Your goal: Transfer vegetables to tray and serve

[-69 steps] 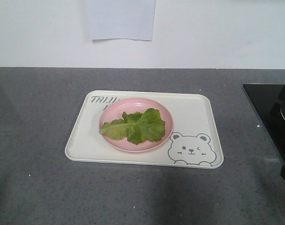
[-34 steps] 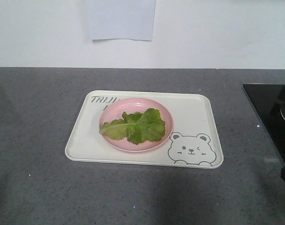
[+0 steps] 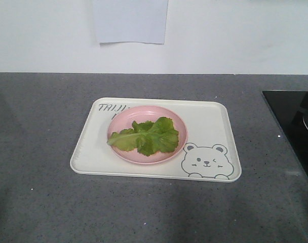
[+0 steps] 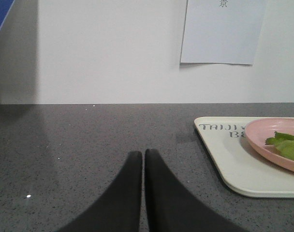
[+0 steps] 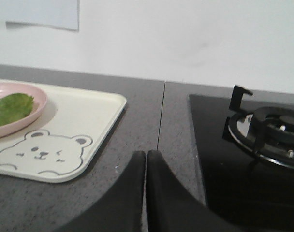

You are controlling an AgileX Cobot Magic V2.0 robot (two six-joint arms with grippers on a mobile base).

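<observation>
A kitchen worktop (image 3: 42,202), seen from the front: over the past second nothing on it has shifted. The pink plate (image 3: 118,117) sits where it did, the vegetables (image 3: 149,135) lie in the same heap, and the tray (image 3: 209,121) has not been nudged. Only the soft shadow along the near edge of the worktop has thinned out, and the black gripper part at the right edge has gone out of view. Judged from that, the transfer step looks done and what remains is the serving, which has not visibly begun.

The vegetables are a few ruffled bright green lettuce leaves with paler ribs, overlapping flat on the plate, one rib pointing toward nine o'clock. The plate itself rests on the tray, toward its eleven o'clock portion, covering part of the grey lettering; the winking bear face sits bare at the tray's five o'clock corner. So the leaves are on the tray only by way of the plate.

Neither arm shows in the front view. The left gripper (image 4: 142,157) hovers over bare worktop with the tray off at its two o'clock, jaws pressed together and empty. The right gripper (image 5: 145,157) hangs between the tray at ten o'clock and the gas hob (image 5: 263,130) at two o'clock, jaws likewise closed on nothing. A paper sheet (image 3: 129,21) hangs on the wall behind.
</observation>
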